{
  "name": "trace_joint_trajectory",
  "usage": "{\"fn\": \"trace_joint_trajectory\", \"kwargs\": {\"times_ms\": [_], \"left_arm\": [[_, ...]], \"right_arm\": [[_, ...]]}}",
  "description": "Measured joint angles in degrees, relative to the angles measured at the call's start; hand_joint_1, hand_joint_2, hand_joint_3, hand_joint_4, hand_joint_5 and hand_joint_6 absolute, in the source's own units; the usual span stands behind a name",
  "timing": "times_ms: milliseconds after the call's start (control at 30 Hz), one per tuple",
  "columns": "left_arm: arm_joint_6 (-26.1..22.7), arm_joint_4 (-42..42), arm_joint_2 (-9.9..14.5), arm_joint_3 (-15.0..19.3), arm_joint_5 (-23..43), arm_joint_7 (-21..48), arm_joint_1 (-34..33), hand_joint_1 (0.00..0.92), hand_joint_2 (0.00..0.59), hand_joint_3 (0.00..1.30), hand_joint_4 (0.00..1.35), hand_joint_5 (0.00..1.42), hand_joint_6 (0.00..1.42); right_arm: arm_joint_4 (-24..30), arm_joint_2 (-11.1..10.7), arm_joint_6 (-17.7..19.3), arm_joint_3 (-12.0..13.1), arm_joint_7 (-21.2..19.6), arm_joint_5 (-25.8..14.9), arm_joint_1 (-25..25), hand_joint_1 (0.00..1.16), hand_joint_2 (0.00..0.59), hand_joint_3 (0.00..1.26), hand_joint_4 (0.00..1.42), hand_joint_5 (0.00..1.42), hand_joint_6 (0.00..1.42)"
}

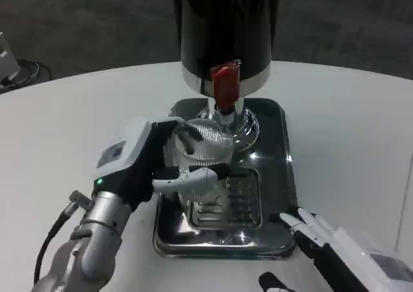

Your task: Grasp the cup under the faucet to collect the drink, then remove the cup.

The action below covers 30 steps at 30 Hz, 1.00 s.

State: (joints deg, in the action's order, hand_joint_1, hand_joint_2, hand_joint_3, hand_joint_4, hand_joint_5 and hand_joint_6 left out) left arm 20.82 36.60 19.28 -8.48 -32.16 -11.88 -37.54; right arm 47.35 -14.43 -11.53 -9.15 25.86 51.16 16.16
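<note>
A clear ribbed glass cup [201, 151] is held up above the shiny metal tray [271, 195], just in front of and below the faucet with its red lever [225, 84]. My left hand [150, 162] wraps around the cup from the left, with white fingers across its front. The black drink dispenser [224, 28] rises behind it. My right hand [335, 248] hovers at the tray's front right corner, fingers stretched toward the tray and holding nothing. I cannot tell whether the cup has liquid in it.
The white round table [348, 131] stretches out on both sides of the tray. A dark floor lies beyond its far edge. A black cable [48, 240] runs along my left forearm.
</note>
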Motion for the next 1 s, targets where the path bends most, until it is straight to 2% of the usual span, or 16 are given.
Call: {"fn": "trace_joint_trajectory", "kwargs": {"times_ms": [100,200,333,367,433,533,667,700,733,800,967,1000], "left_arm": [[0.31,1.28,-0.11,-1.83,-0.04,-0.05,-1.62,0.488,0.166,1.06,1.13,1.26,1.37],[0.71,1.84,-0.11,-2.27,0.11,-0.07,-2.05,0.486,0.168,1.06,1.13,1.26,1.37],[1.22,1.56,-0.02,-3.65,0.24,1.20,-2.56,0.466,0.162,1.04,1.09,1.21,1.34],[1.31,0.96,0.12,-4.00,0.32,2.29,-2.57,0.430,0.136,0.95,0.97,1.09,1.25],[1.44,0.39,0.34,-4.16,0.38,3.41,-2.57,0.357,0.111,0.87,0.87,0.98,1.15],[1.51,-1.13,1.34,-4.39,0.69,6.69,-2.61,0.268,0.087,0.77,0.64,0.71,0.88],[1.53,-2.08,2.50,-4.57,0.82,8.66,-2.57,0.216,0.069,0.67,0.49,0.52,0.68],[1.53,-2.25,2.82,-4.57,0.82,9.09,-2.45,0.172,0.061,0.62,0.38,0.39,0.54],[1.52,-2.30,2.92,-4.57,0.82,9.14,-2.31,0.154,0.056,0.58,0.30,0.33,0.48],[1.52,-2.63,3.26,-4.54,0.82,9.16,-1.79,0.137,0.062,0.51,0.22,0.24,0.41],[1.02,-3.66,3.96,-4.38,0.71,9.16,-0.89,0.105,0.060,0.36,0.13,0.17,0.36],[0.86,-4.14,4.06,-4.22,0.68,9.15,-0.69,0.096,0.056,0.31,0.07,0.15,0.35]], "right_arm": [[0.26,0.01,0.23,0.69,-0.40,-0.48,0.58,0.30,0.422,0.11,0.00,0.00,0.09],[0.32,0.01,0.26,1.02,-0.42,-0.81,1.45,0.31,0.429,0.12,0.00,0.00,0.10],[0.53,0.11,0.76,1.24,-0.64,-1.09,2.11,0.31,0.430,0.12,0.01,0.01,0.11],[0.55,0.16,0.81,1.31,-0.72,-1.12,2.14,0.31,0.430,0.12,0.01,0.01,0.11],[0.56,0.20,0.90,1.37,-0.90,-1.24,2.22,0.31,0.430,0.13,0.01,0.01,0.11],[0.56,0.29,1.20,1.38,-1.35,-1.47,2.51,0.31,0.430,0.13,0.01,0.02,0.12],[0.56,0.38,1.30,1.35,-1.44,-1.53,2.60,0.31,0.430,0.13,0.01,0.02,0.12],[0.56,0.41,1.33,1.33,-1.45,-1.69,2.64,0.31,0.430,0.14,0.02,0.02,0.12],[0.56,0.42,1.34,1.33,-1.47,-1.77,2.67,0.31,0.430,0.14,0.02,0.02,0.12],[0.56,0.50,1.36,1.34,-1.65,-2.00,2.79,0.31,0.430,0.15,0.02,0.03,0.12],[0.56,0.50,1.36,1.50,-1.77,-2.74,2.97,0.32,0.425,0.16,0.03,0.04,0.13],[0.56,0.49,1.36,1.51,-1.77,-2.86,2.96,0.32,0.424,0.16,0.03,0.04,0.13]]}}
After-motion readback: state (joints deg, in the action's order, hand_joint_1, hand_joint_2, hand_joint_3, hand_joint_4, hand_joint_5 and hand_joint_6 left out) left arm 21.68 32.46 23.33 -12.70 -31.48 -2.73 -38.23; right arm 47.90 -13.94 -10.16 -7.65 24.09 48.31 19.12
